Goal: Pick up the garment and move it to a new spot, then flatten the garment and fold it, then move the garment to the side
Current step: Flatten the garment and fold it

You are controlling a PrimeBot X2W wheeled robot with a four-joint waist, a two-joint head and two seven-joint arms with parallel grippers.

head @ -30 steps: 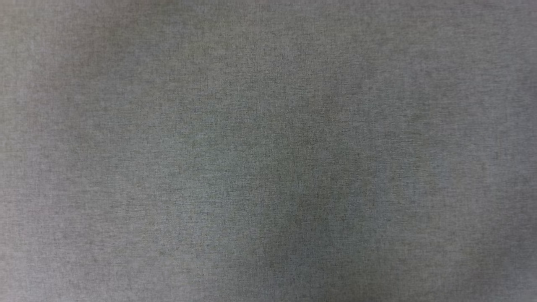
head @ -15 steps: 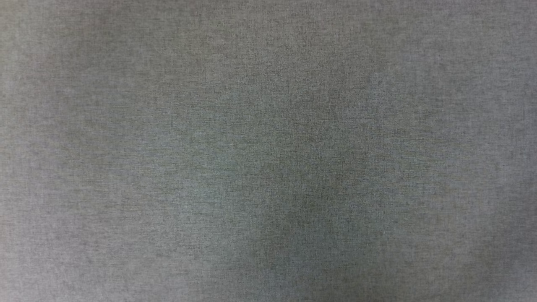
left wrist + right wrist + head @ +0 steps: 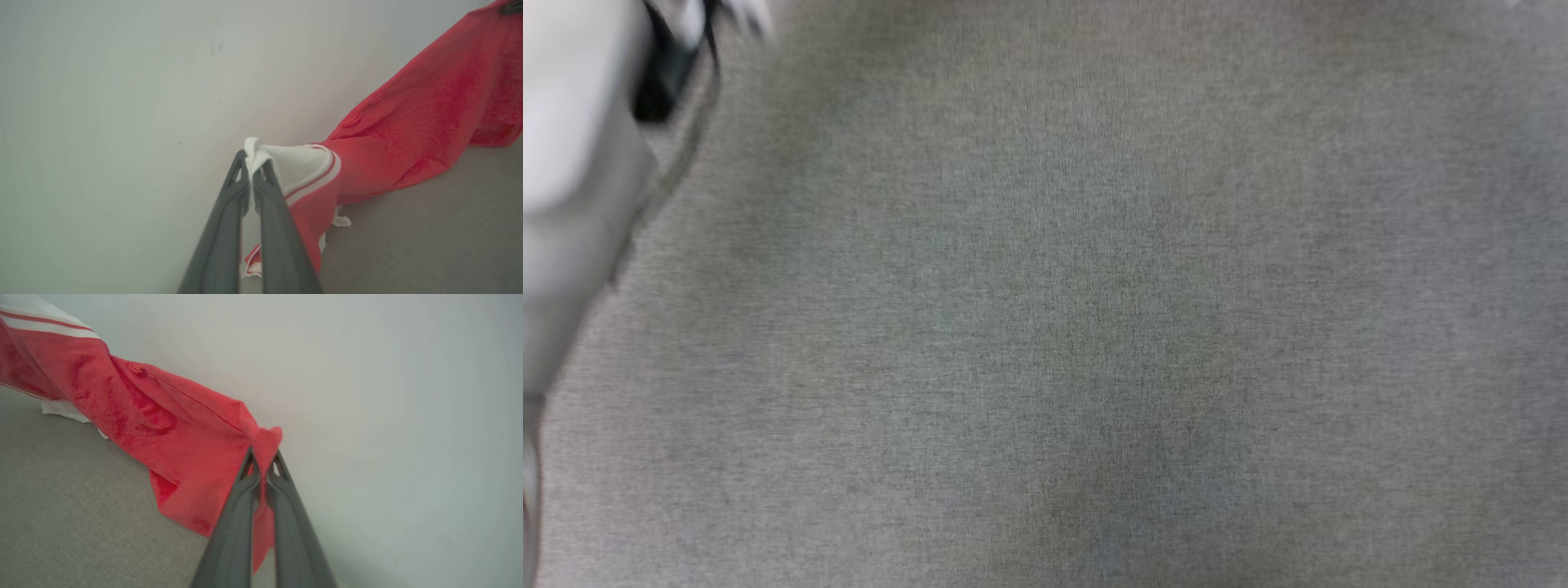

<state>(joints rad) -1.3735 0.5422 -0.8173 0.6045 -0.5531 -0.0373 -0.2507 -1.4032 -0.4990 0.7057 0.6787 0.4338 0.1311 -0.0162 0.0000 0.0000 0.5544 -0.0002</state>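
- Left wrist view: my left gripper [image 3: 254, 157] reaches up and away from the camera. Its two dark fingers are drawn tight together, with a pinch of the white sleeve [image 3: 302, 165] bunched between the tips.
- From that pinch the garment [image 3: 416, 126] runs off toward the upper right corner of this view as a slack red band. The red-white stripe trim sits just beside my fingers.
- Right wrist view: my right gripper [image 3: 263, 454] is in much the same pose. Its fingers rise from the bottom edge and are closed on a small knot of plain red cloth at their tips.
- From there the shirt stretches away to the upper left corner of that view, where the striped trim and a patch of white come in.
- The garment hangs lifted between my two arms, one end in each. It is spread along the back edge of the grey fabric surface [image 3: 61, 506], where that surface meets a pale wall [image 3: 388, 396].
- Its middle sags, and the lowest folds come down to the surface close to that back edge.
- Head view: I am looking straight down on the grey surface. A pale forearm [image 3: 572, 163] with a dark joint [image 3: 666, 77] crosses the upper left corner. It is badly smeared by blur and is probably my left arm.
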